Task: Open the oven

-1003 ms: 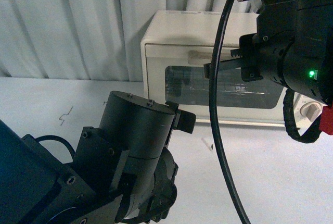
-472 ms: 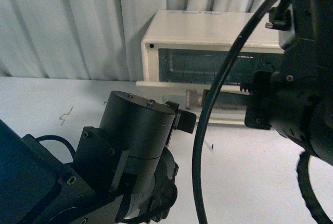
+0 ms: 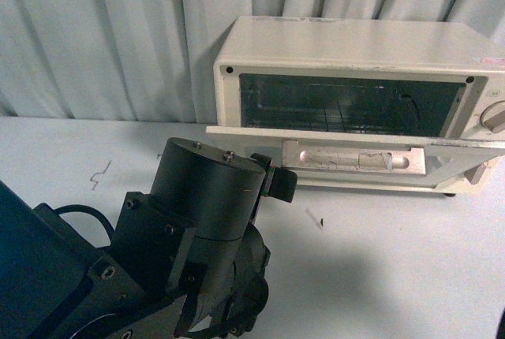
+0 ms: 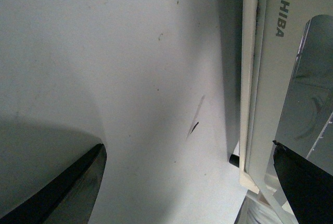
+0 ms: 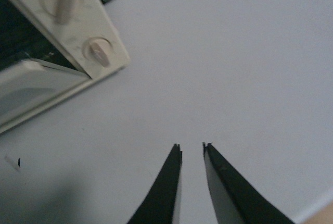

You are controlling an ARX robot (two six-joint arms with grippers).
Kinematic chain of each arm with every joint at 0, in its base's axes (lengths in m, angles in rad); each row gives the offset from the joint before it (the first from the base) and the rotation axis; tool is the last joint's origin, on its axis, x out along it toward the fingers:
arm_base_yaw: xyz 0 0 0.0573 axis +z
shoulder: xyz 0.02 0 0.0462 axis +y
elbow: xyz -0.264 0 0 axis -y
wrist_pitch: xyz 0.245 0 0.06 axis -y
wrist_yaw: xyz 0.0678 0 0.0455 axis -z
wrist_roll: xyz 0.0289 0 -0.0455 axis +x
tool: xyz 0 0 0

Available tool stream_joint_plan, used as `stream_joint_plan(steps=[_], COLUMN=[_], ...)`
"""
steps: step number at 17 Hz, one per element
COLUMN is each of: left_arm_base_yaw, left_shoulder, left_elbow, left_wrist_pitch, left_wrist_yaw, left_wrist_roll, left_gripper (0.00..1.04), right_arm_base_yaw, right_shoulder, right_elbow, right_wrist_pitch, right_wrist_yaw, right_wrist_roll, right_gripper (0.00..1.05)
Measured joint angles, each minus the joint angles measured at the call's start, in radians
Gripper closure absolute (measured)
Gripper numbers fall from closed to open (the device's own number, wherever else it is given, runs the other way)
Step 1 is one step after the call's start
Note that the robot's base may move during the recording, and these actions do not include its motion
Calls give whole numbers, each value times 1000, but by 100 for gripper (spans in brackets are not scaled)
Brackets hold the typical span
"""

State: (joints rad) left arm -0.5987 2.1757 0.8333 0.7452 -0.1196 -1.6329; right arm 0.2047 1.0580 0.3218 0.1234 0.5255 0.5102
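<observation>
Front view: the oven [image 3: 347, 47] sits upper right on the counter [image 3: 394, 260], door [image 3: 237, 135] dropped nearly flat, handle [image 3: 353, 158] up. Looks done, so my job is pulling clear without nudging it. Left wrist: left claw [image 4: 188, 148] gapes, empty, beside the door. Right wrist: right claw [image 5: 191, 148] released, tips a slit apart, off the knobs [image 5: 98, 51].

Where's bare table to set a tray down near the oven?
Widest free patch: the table in front of the open oven door, right of the left arm, bare but for a dark speck. A second lies left of the oven, between curtain and arm. Crowded: the near left, filled by that arm; the door overhangs the table nearest the oven.
</observation>
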Motion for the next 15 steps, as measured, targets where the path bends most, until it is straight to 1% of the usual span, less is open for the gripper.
stream_joint_plan(steps=[1,2,3,5,7,8,9,10,11,12,13,14,15], left_arm_base_yaw=[0,0,0,0,0,0,0,0,-2,0,-1,-1,1], left_shoulder=[0,0,0,0,0,0,0,-1,-3,-3,-3,-3,-3], left_elbow=[0,0,0,0,0,0,0,-1,-3,-2,-1,-3,-2], left_wrist_pitch=[0,-1,-1,-1,0,0,-1,-1,0,0,0,-2,-5], left_wrist_yaw=[0,0,-1,-1,0,0,0,-2,-1,0,-2,0,0], left_wrist_roll=[0,0,0,0,1,1,1,3,3,3,5,7,7], left_gripper=[7,7,7,7,7,7,7,7,7,7,7,7,7], right_arm_base_yaw=[-66,-138,-172,-174,-169,-185,-202,-209,-208,-198,-200,-205,-204], right_shoulder=[-48,-49,-16,0,0,48,104,183,192,180,117,-38,-92], right_elbow=[-39,-74,-81,-83,-85,-137,-178,-262,-319,-318,-317,-314,-318], right_wrist_pitch=[-44,-51,-56,-60,-55,201,382,605,654,741,934,963,908], right_wrist_yaw=[-71,-137,-152,-156,-171,-245,-322,-417,-487,-517,-521,-523,-528], right_wrist_roll=[72,133,159,173,184,147,75,-49,-152,-223,-308,-388,-430], right_gripper=[82,71,62,57,44,42,47,56,64,69,76,87,95])
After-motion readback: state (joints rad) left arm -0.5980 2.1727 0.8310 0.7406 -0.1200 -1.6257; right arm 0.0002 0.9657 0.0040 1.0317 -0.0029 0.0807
